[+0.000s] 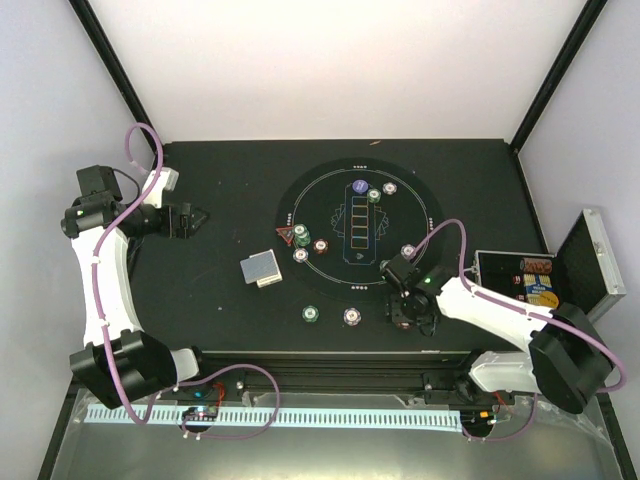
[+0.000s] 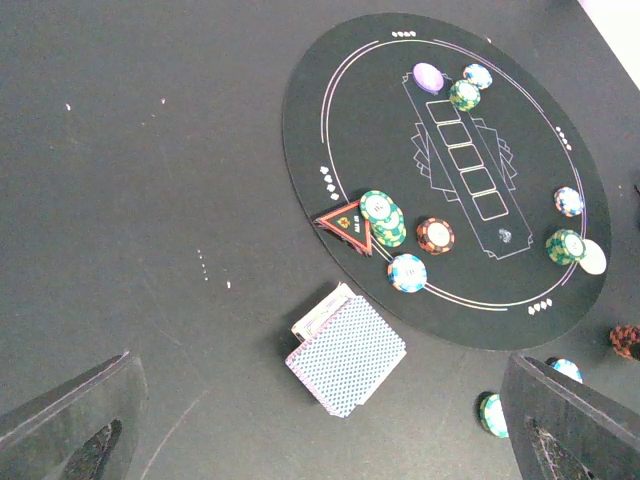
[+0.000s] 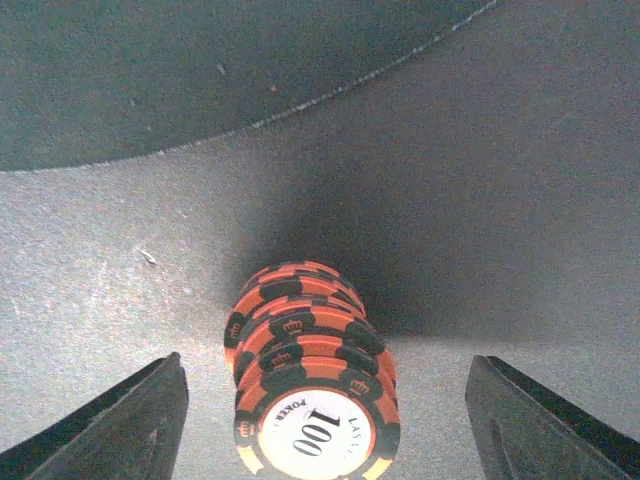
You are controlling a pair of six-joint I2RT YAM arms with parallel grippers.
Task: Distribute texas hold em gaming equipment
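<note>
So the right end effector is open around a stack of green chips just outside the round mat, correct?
Not green: the right wrist view shows the stack is orange-and-black chips. Otherwise yes: the right end effector is open around it, just outside the round mat.

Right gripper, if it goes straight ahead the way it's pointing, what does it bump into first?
Probably the stack of red-brown chips, standing between the open fingers of the right gripper; depth is hard to judge.

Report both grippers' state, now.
Left gripper: open, holding nothing.
Right gripper: open, fingers astride the stack of orange-and-black round poker chips, not touching it.
</note>
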